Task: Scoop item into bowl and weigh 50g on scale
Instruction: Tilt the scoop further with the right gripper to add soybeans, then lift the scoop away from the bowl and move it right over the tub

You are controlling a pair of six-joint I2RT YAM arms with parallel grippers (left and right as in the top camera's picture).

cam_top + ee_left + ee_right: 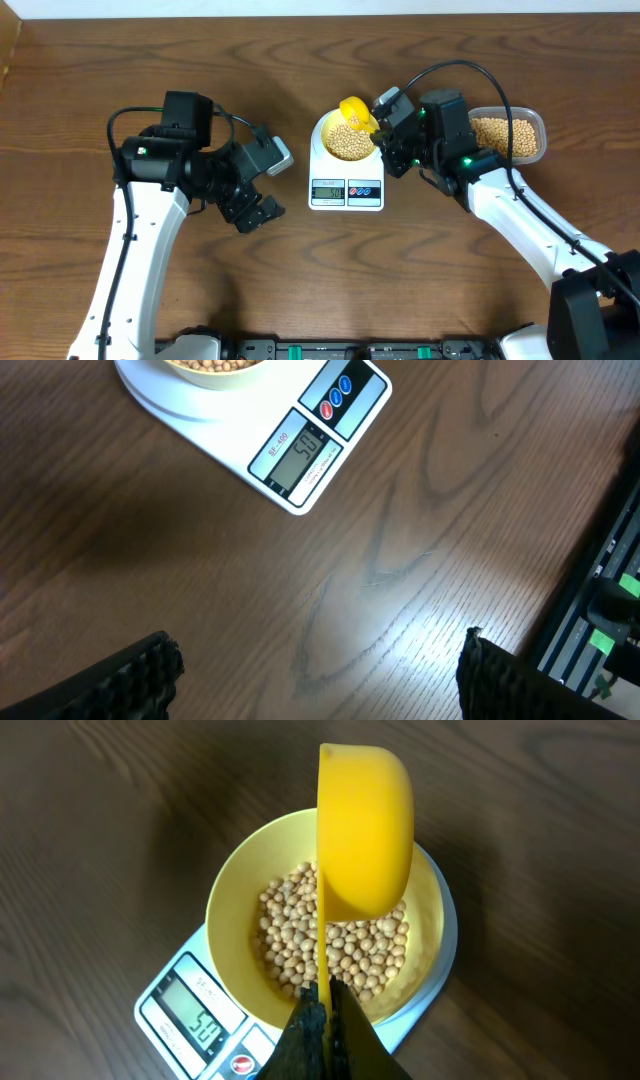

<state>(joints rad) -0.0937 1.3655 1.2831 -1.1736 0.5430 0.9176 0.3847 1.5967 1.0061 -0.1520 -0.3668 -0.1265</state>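
Note:
The white scale (346, 192) stands mid-table with the pale yellow bowl (232, 910) on its platform. Tan beans (340, 935) cover the bowl's bottom. The display (300, 455) reads 50. My right gripper (325, 1005) is shut on the thin handle of a bright yellow scoop (365, 830), which hangs over the bowl turned on its side; its hollow is hidden from me. From overhead, the right gripper (385, 122) sits at the bowl's right rim. My left gripper (255, 210) hovers left of the scale, open and empty, its fingers (140, 670) wide apart over bare wood.
A clear plastic tub (508, 135) of more beans sits at the far right, behind the right arm. The left arm's base and black equipment line the near table edge (600, 620).

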